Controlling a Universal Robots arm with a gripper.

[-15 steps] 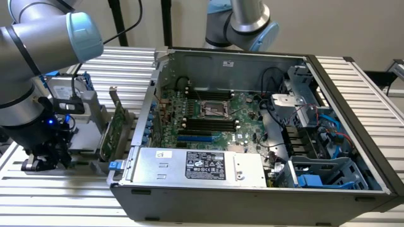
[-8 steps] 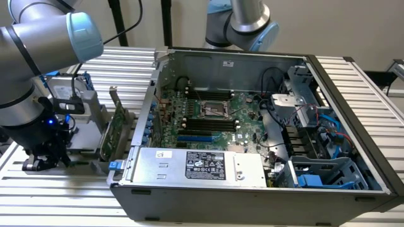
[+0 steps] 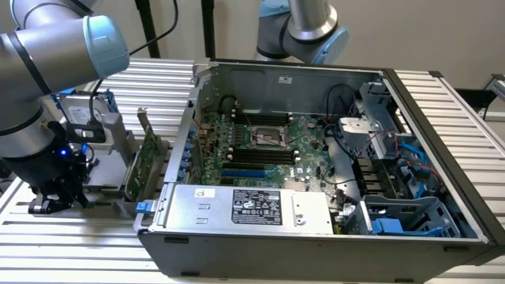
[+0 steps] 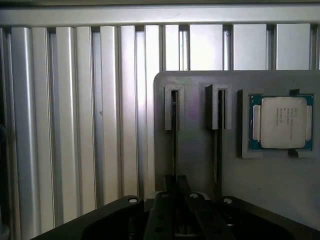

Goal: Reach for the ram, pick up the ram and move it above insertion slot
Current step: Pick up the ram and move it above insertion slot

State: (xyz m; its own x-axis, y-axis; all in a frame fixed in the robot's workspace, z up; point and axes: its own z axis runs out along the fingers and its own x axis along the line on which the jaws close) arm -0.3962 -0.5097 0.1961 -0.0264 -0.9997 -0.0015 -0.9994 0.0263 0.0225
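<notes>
In the wrist view a grey holder block (image 4: 195,150) has two narrow upright slots. A thin dark strip seen edge-on, the ram (image 4: 173,125), stands in one of them, and a second thin strip (image 4: 218,125) stands in the other. My gripper (image 4: 176,186) sits low over the block, in line with the first strip and right at its near end. In the exterior view the gripper (image 3: 51,202) hangs low at the exterior view's left, outside the open computer case (image 3: 442,177). The black memory slots (image 3: 261,155) lie on the motherboard inside the case.
A processor chip (image 4: 282,122) rests in a recess of the holder block. A wider green expansion card with a metal bracket (image 3: 142,168) stands upright between my arm and the case. A second robot arm (image 3: 304,29) stands behind the case. The table is ribbed aluminium (image 4: 75,125).
</notes>
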